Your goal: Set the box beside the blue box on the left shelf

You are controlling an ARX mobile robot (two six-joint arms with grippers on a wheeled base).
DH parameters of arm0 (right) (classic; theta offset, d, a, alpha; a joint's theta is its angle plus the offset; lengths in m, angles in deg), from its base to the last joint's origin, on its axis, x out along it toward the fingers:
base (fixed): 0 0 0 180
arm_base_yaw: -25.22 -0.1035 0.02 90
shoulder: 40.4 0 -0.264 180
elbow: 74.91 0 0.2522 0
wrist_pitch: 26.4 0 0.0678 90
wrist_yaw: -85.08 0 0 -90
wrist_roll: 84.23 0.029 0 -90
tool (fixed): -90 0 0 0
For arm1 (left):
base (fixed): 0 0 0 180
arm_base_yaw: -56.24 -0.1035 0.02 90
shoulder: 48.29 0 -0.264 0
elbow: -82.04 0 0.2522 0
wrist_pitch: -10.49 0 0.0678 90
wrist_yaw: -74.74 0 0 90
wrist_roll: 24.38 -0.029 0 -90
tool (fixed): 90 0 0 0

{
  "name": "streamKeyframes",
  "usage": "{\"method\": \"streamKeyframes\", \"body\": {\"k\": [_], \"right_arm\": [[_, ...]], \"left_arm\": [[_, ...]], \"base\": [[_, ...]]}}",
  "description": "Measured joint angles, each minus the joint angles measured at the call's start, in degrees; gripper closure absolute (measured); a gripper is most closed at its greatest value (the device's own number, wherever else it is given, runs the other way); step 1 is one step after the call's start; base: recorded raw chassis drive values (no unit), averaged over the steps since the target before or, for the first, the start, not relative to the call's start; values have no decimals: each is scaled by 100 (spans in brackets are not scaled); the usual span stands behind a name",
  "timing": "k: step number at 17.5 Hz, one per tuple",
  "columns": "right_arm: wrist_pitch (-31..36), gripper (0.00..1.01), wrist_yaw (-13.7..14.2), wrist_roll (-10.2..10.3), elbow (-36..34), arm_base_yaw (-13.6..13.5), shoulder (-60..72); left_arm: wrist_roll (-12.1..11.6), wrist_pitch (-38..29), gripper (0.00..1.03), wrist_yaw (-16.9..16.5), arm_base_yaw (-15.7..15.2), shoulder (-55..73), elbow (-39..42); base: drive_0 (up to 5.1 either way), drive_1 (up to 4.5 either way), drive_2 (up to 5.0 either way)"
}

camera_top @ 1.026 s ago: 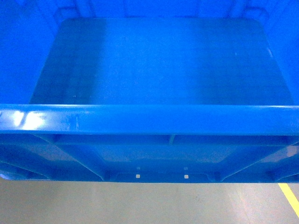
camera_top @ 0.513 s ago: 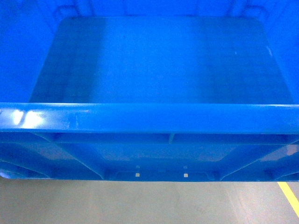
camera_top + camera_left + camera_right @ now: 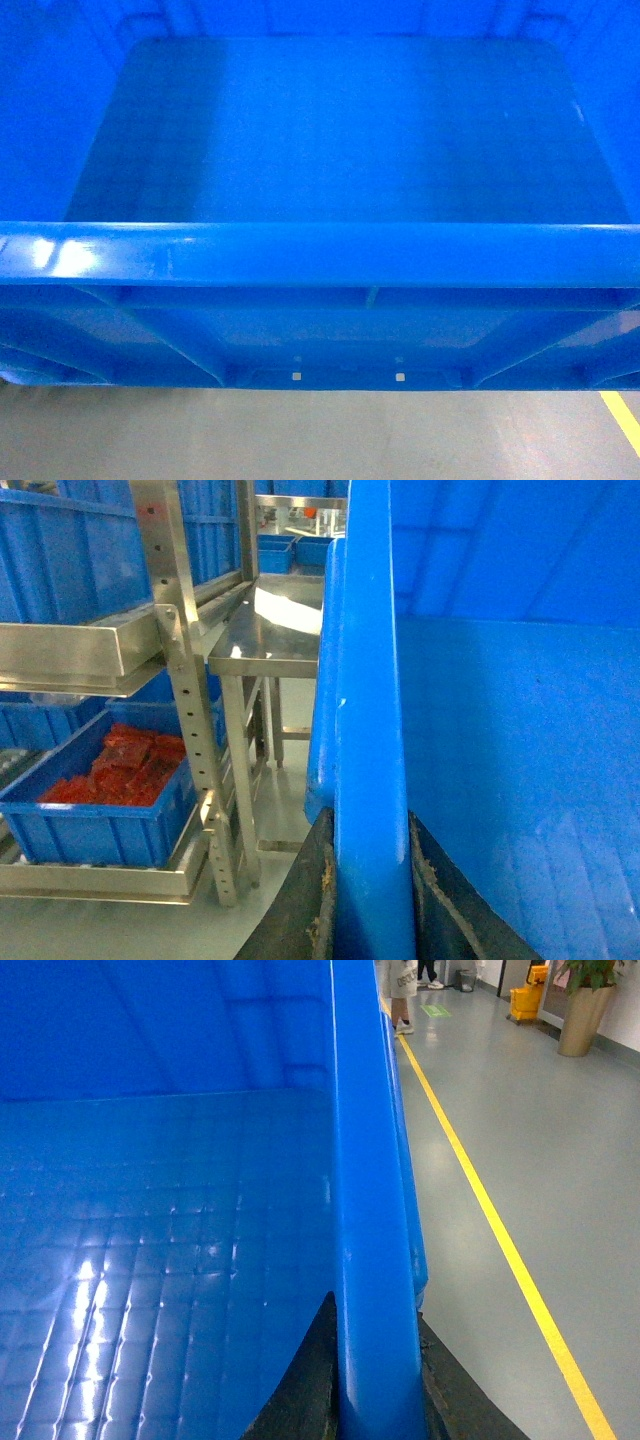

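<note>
- Barely anything has shifted since the earlier head frames: the box [image 3: 330, 150] has crept a shade lower in the head view, its near rim and the two small pale squares on the wall under it sitting slightly further down, and less of the yellow floor line [image 3: 622, 418] shows at the lower right.
- It is a large, bright-blue plastic crate with a thick flat rim, a glossy grid-textured floor and an outer near wall braced with diagonal ribs.
- It is held off the grey floor [image 3: 300, 435], filling almost the whole head view, with nothing inside it.
- Left gripper [image 3: 368, 880] is pinched on the crate's left rim, one dark finger on each side of the wall.
- Right gripper [image 3: 375, 1380] is clamped likewise on the right rim, one finger inside and one outside.
- Left of the crate stands a steel shelf rack [image 3: 190, 680] bearing blue bins; a low one [image 3: 100, 800] holds red items.
- A steel table [image 3: 270, 630] stands beside the rack.
</note>
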Motion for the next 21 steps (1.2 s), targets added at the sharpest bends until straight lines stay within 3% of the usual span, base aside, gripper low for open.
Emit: {"method": "streamKeyframes", "body": {"k": [21], "right_arm": [[0,93,4,-7,0,0,4]], "left_arm": [[7,2,92,4,-7,0,0]], "base": [[7,421,-406]]}}
